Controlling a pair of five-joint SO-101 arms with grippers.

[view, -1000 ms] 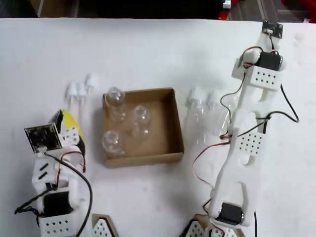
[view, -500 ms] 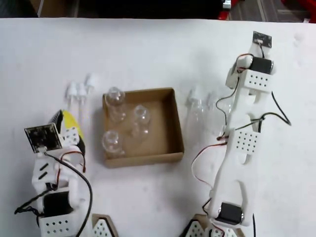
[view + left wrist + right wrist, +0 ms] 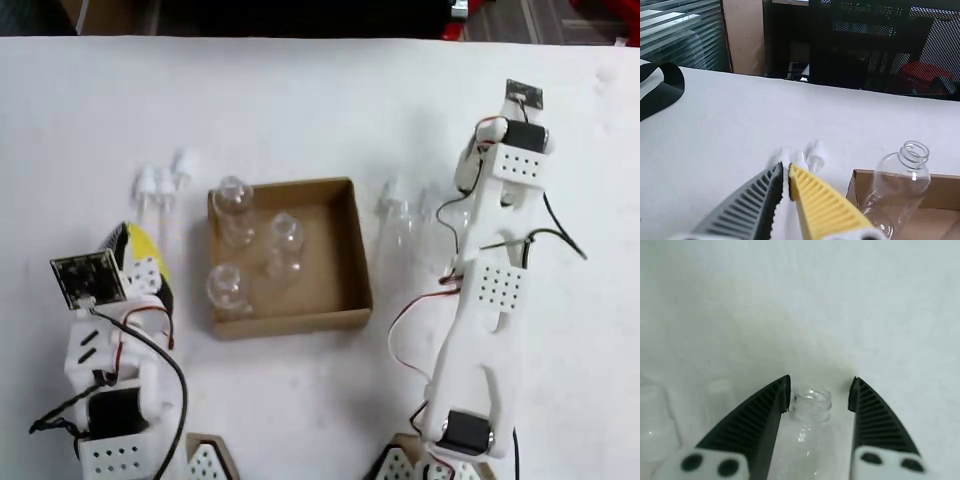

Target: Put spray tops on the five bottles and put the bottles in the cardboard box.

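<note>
On the white tabletop [image 3: 300, 100], right of the cardboard box [image 3: 362, 260], I see my right pincer [image 3: 819, 395] spread around the neck of a bottle [image 3: 812, 404], my left pincer [image 3: 785, 172] pressed together.

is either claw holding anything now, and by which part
Nothing is held. The right claw is open, straddling the neck of an uncapped bottle without clamping it. The left claw is shut on nothing, short of the spray tops.

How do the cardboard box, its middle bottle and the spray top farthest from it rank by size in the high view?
1. cardboard box
2. middle bottle
3. spray top, thinner than the bottle
</note>
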